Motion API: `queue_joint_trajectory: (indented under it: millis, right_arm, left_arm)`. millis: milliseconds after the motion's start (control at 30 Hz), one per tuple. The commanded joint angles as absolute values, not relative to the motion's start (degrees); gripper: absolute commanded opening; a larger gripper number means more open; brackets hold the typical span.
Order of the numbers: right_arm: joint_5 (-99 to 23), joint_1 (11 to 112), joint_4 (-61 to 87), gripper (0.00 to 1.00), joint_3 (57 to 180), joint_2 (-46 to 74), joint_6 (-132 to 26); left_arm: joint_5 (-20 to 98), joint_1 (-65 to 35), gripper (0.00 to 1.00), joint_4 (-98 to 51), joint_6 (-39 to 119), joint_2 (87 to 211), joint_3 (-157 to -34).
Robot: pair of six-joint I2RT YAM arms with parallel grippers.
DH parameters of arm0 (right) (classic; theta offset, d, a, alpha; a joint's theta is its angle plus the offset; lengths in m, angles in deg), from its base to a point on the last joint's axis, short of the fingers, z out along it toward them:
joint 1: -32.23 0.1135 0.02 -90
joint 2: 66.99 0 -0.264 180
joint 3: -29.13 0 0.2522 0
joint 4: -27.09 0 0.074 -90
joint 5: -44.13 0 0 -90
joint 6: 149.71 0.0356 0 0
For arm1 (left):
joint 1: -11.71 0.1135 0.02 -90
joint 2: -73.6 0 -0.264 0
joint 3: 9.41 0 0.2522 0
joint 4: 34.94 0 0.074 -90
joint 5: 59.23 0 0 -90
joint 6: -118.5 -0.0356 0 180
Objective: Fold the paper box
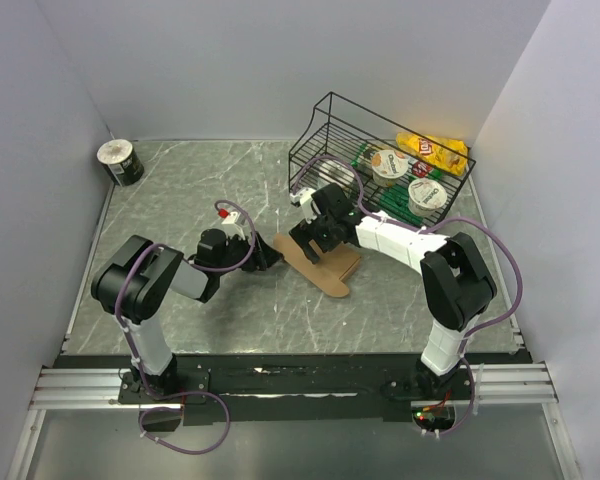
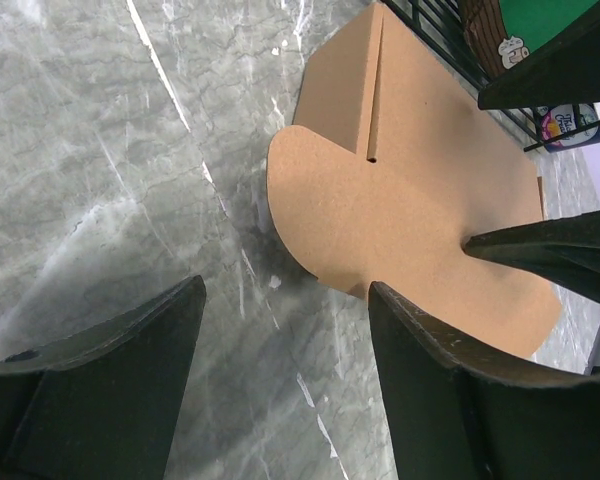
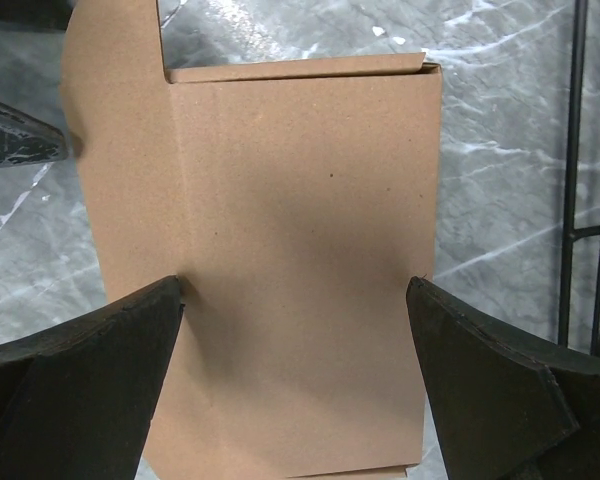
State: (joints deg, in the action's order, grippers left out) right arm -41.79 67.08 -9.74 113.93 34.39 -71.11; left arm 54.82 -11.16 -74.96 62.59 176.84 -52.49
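brown cardboard, the paper box (image 1: pixel 318 262) lies folded into a box shape, one end flap still sticking out, near the middle of the marbled worktop (image 1: pixel 180 190), just in front of the black wire basket (image 1: pixel 320 130). it is between the two arms and has raised side walls. the right pincer (image 1: pixel 315 235) hangs over the main panel with its jaws spread wide, one finger to each long side, and grips nothing. the left pincer (image 1: pixel 270 255) is also spread and empty, low beside the rounded flap at the box's left edge. the step in hand seems to be closing the last open flap. to do it well, one pincer should pin the panel close to the crease while the other slips under the flap's edge and swings it up along the scored line, slowly, so the box does not skate across the smooth stone.
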Motion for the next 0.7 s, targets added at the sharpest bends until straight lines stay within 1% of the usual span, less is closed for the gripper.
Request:
queue_joint_trajectory:
  millis: [0, 300, 433, 667]
  right_arm:
    - [-45.34, 67.03, -9.08, 1.0, 114.08, 34.08, -72.89]
    - [-42.53, 66.5, -10.31, 1.0, 114.87, 36.45, -72.98]
    - [-41.21, 66.33, -11.1, 1.0, 115.4, 37.68, -72.98]
    - [-41.56, 66.33, -9.96, 1.0, 113.99, 36.54, -71.58]
  left_arm:
    - [53.7, -11.49, 0.73, -73.21, 61.2, 178.98, -53.23]
    - [55.28, -11.93, 0.73, -75.76, 61.37, 181.0, -54.02]
    - [55.11, -13.07, 0.69, -75.41, 60.67, 182.93, -55.51]
    - [46.42, -16.49, 0.62, -69.09, 59.62, 184.25, -57.97]
